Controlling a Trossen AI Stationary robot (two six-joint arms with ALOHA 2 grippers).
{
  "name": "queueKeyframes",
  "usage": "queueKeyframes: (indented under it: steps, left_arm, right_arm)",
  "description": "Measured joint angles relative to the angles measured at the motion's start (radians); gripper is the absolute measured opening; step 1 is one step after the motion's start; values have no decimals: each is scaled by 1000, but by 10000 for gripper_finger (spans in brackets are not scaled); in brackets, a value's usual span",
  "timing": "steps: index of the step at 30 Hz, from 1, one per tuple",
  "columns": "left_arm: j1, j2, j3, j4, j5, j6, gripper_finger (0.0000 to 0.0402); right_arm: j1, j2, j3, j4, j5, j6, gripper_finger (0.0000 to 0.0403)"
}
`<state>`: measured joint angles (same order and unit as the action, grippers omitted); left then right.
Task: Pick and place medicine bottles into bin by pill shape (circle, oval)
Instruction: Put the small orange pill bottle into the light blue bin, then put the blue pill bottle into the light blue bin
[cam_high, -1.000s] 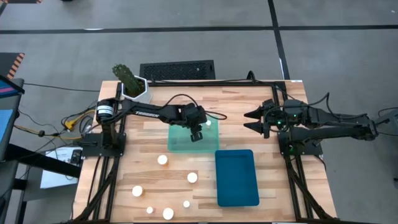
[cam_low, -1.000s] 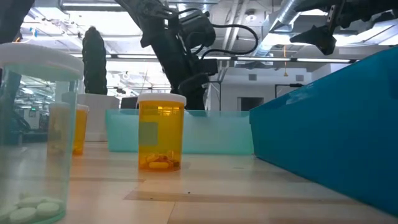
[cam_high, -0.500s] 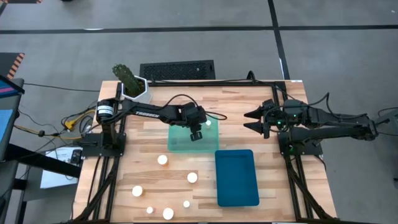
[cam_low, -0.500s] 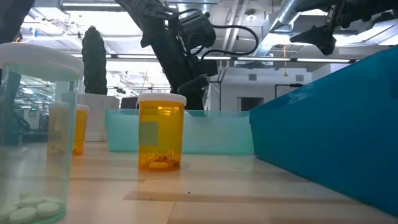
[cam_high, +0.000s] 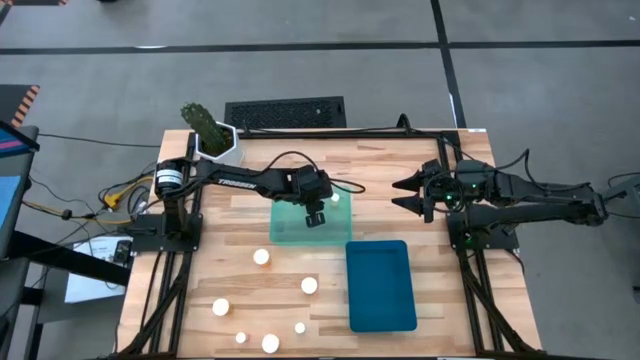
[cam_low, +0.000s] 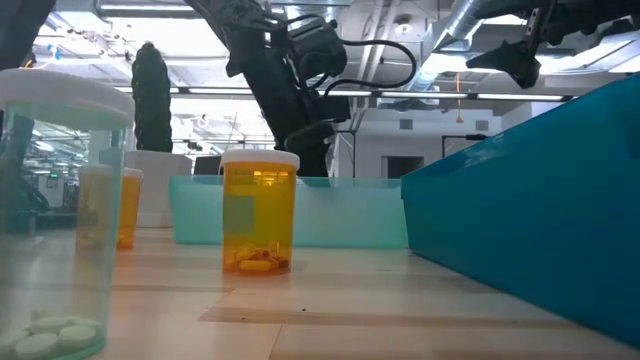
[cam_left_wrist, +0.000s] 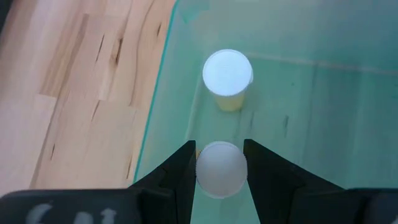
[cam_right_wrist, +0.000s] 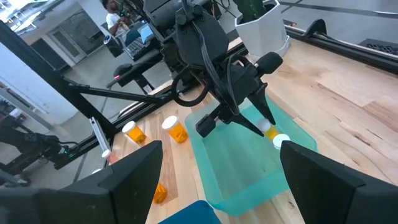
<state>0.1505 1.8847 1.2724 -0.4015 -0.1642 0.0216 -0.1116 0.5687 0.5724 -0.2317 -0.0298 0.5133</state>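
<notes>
My left gripper hangs over the pale green tray, shut on a small medicine bottle with a white cap. A second bottle with a yellow body stands on the tray floor just beyond it. Several more white-capped bottles stand on the wooden table toward its near left. In the low view, one of them is amber and one is clear, with pills in it. My right gripper waits open above the table's right side, with nothing between its fingers. My left gripper pinches the bottle at its white cap between the two fingers, one on each side. The fingers slant down from the table's left. The bottle stands upright inside the green tray; I cannot tell whether its base touches the tray floor.
A dark blue tray lies near the green one, toward the table's near right. A white pot with a green cactus stands at the far left corner. Bare wood lies between the trays and the loose bottles.
</notes>
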Motion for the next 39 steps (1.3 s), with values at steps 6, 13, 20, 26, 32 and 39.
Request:
queueKeyframes:
  steps: [6, 13, 20, 26, 32, 39]
  left_arm:
    - [0, 0, 0, 4, 3, -1, 122]
    - [0, 0, 0, 9, -24, -6, 166]
    - [-1, 0, 0, 8, -19, -11, 190]
    - [-10, -5, 39, -46, 0, -24, 221]
    - [-40, -6, 174, -226, 0, -4, 254]
    - [-128, -19, 360, -531, 73, -11, 261]
  right_arm:
    - [0, 0, 0, 0, 0, 0, 333]
    - [0, 0, 0, 0, 0, 0, 333]
    - [0, 0, 0, 0, 0, 1, 333]
    - [0, 0, 0, 0, 0, 1, 333]
    - [0, 0, 0, 0, 0, 1, 333]
    - [0, 0, 0, 0, 0, -17, 333]
